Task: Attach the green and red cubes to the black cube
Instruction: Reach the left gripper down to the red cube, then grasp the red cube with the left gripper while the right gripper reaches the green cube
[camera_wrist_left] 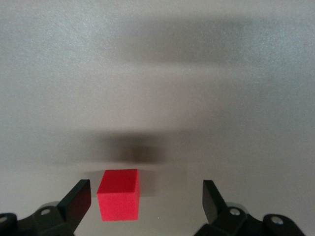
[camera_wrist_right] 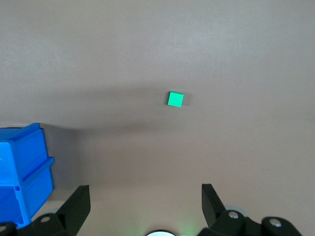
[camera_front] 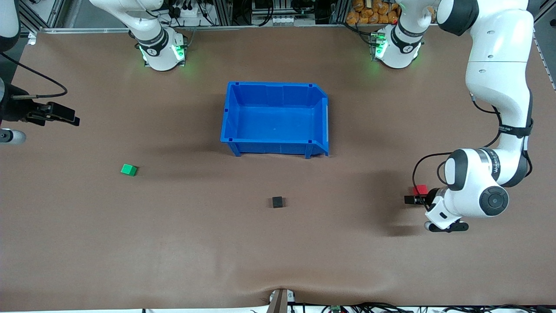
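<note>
**Q:** Where does your left gripper stand, and what do its fingers do?

**A:** My left gripper [camera_wrist_left: 142,201] is low over the table [camera_front: 173,243] at the left arm's end. Its fingers [camera_wrist_left: 78,199] are spread wide. The red cube [camera_wrist_left: 118,194] sits on the table between them, just beside one finger and well clear of the other; neither finger grips it. In the front view the red cube [camera_front: 420,190] shows only partly, next to my wrist.

**Q:** And your right gripper?

**A:** My right gripper [camera_wrist_right: 142,201] is held high at the right arm's end of the table, waiting. Its fingers [camera_wrist_right: 78,202] are likewise parted and hold nothing. Its wrist camera looks down on the green cube [camera_wrist_right: 175,99] and a corner of the blue bin [camera_wrist_right: 24,172].

**Q:** How do the remaining things lie?

**A:** The green cube [camera_front: 128,170] rests alone toward the right arm's end. The black cube [camera_front: 277,201] lies near the middle of the table, nearer to the front camera than the blue bin [camera_front: 278,89], and well apart from both coloured cubes. Nothing touches it.
</note>
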`<state>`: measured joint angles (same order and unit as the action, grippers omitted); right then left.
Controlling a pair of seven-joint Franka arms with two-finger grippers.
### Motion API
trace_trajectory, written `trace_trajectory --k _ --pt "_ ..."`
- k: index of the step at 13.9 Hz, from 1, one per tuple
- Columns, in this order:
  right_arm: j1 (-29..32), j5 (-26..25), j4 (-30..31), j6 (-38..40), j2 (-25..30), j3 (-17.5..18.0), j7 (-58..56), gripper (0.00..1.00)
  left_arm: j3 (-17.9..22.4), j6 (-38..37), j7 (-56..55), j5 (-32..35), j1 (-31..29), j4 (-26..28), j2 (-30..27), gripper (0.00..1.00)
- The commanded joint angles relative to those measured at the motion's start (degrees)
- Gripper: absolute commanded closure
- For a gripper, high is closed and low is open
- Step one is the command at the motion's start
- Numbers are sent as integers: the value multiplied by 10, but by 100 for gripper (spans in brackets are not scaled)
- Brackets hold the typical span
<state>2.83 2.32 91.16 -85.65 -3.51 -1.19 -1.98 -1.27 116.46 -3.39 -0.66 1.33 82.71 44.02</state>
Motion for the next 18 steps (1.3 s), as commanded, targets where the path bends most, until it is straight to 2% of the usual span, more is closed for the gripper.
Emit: trace_trajectory --k 1,6,7,8,9,13,15,16,17,18 --pt "-2 -7 2 -3 -1 1 5 0 2 -4 13 3 0 -6 7 0" --pt "7 -18 0 -3 -14 1 7 0 2 8 37 6 -5 -4 20 0" --pt "9 -19 0 -3 -14 -1 7 0 2 8 38 6 -6 -2 20 3" --pt "13 -20 0 -3 -17 -1 7 0 2 7 44 6 -7 -1 20 20" --pt "13 -21 -5 -3 -38 -1 7 0 2 7 54 6 -7 -1 20 31" --pt "19 -28 -35 5 -98 -2 8 0 2 7 54 5 -12 6 20 39" --pt "25 -26 -35 5 -112 -2 7 0 2 7 55 5 -16 6 20 40" --pt "28 -15 -34 -4 -138 0 8 0 2 7 55 4 -16 7 20 42" --pt "27 21 -44 -9 -179 0 9 0 1 4 58 4 -18 7 20 33" --pt "35 78 -47 -27 -188 -2 2 0 1 3 58 2 -16 6 18 20"
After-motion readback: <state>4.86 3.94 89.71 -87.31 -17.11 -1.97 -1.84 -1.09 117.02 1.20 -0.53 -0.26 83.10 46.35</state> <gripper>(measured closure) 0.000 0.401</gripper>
